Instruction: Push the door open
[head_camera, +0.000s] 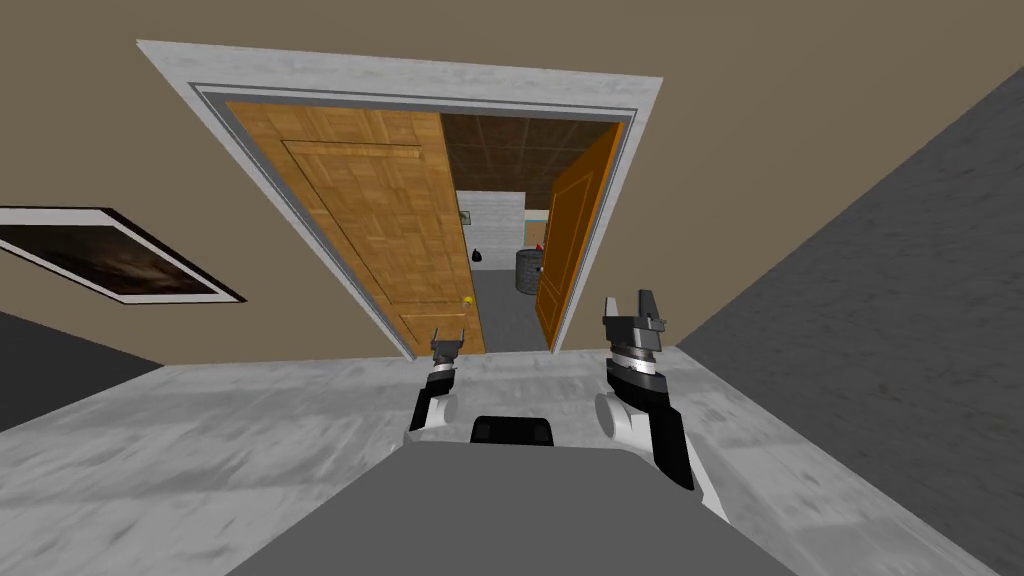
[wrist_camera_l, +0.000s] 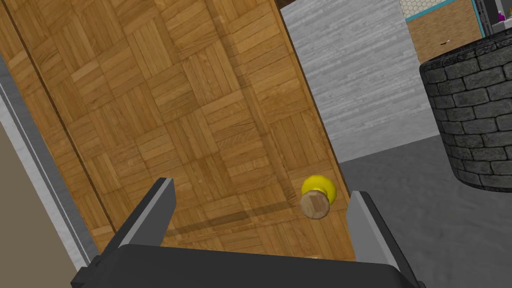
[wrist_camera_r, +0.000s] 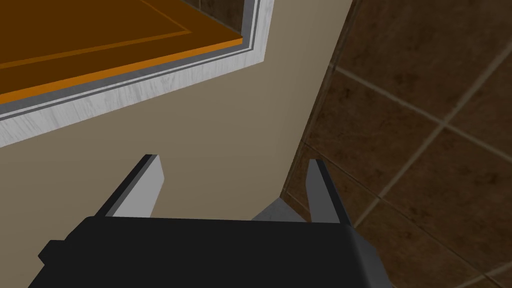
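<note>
matt parquet-wood door (wrist_camera_l: 165, 110), yellow/wood knob (wrist_camera_l: 316, 196), prob. stone bin (wrist_camera_l: 472, 115).

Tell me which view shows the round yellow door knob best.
Left wrist view: the round yellow knob sits large by the parquet door's edge, between the left gripper's open fingers. Head view: the knob is tiny. Right wrist view faces the white door frame instead.

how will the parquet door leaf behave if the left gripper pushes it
Probably stiff: the parquet door leaf looks a solid flat panel. It should swing, not tip, like the other leaf standing open. Pushing by the knob likely eases that.
</note>
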